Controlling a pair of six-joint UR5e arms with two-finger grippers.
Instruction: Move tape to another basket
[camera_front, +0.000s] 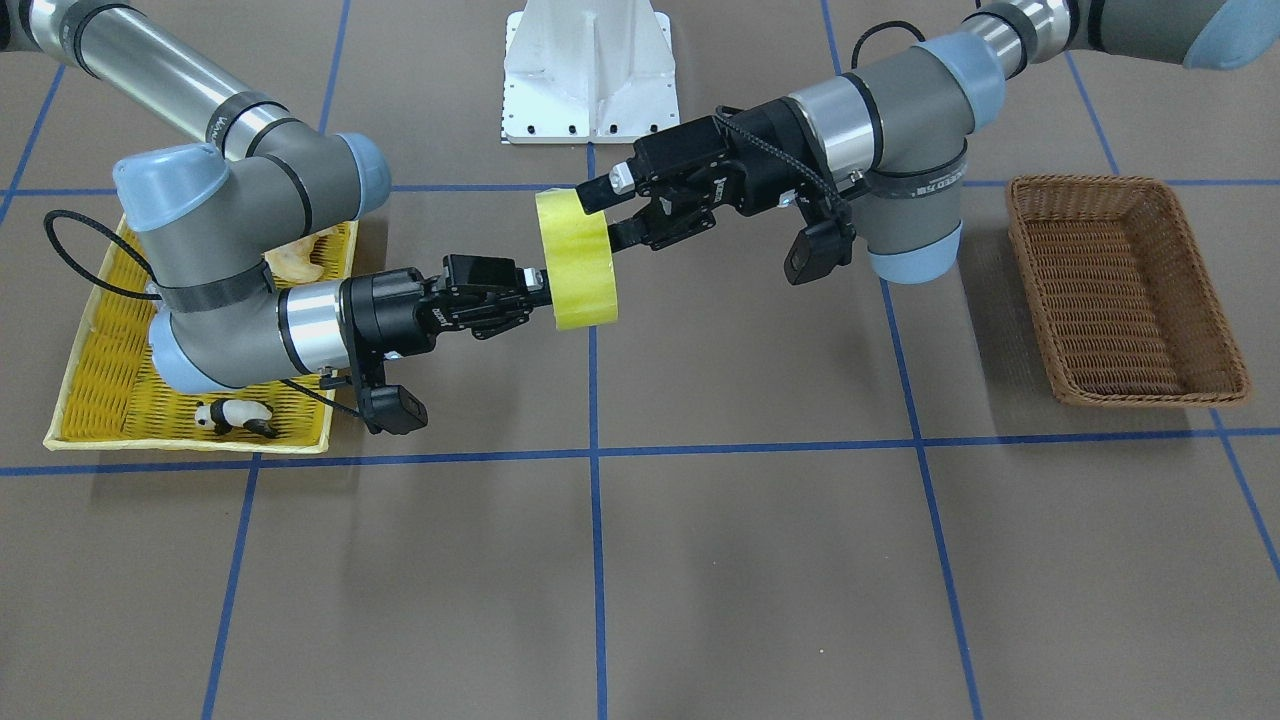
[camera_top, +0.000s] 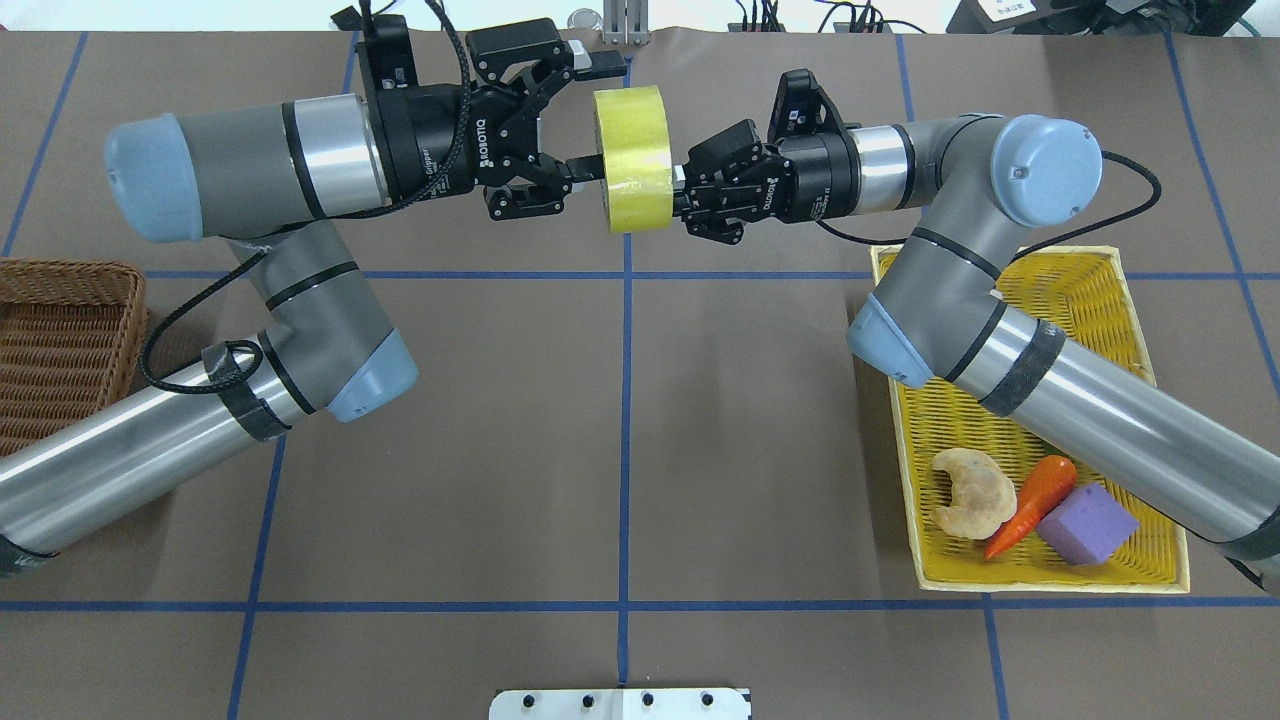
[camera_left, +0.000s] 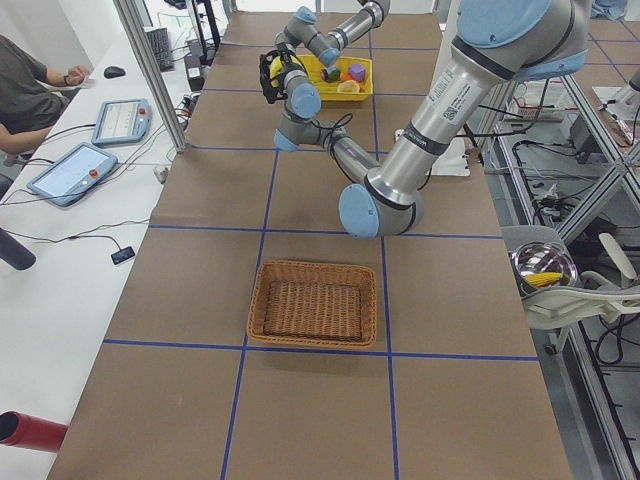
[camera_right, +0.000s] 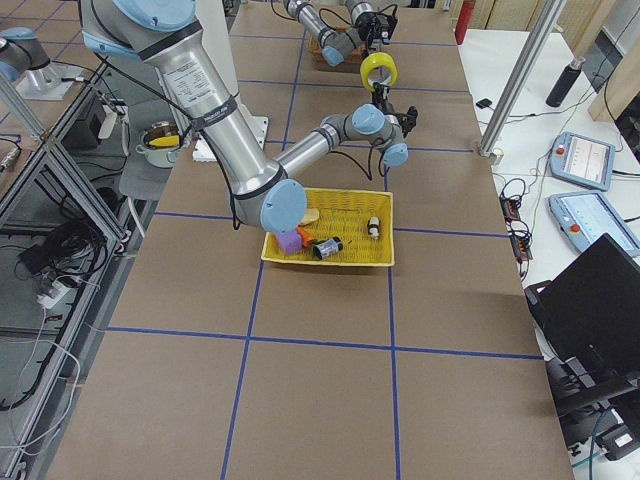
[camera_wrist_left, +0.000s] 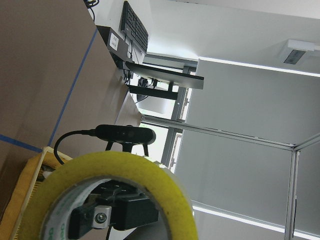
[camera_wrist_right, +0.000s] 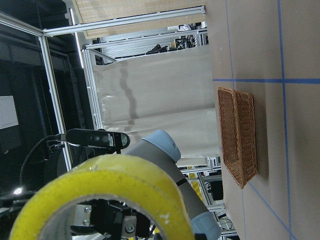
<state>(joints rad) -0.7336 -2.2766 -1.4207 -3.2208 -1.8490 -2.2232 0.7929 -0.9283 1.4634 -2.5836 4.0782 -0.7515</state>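
While the right pincer (camera_top: 683, 192) squeezes the yellow tape roll (camera_top: 632, 160) in the air, at the upper middle of the overhead view, the left pincer (camera_top: 593, 118) is spread open around the roll's edge. It should close firmly before the right one lets go. The brown wicker basket (camera_top: 60, 330) sits at the left edge. The brown table (camera_top: 620, 420) has blue lines. A person (camera_left: 30, 95) sits at a side desk.

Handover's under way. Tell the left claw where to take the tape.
Pinch the tape's free upper wall, one finger through the core, coming straight in from the left claw's side: its open face turns that way, and the right claw holds the lower wall.
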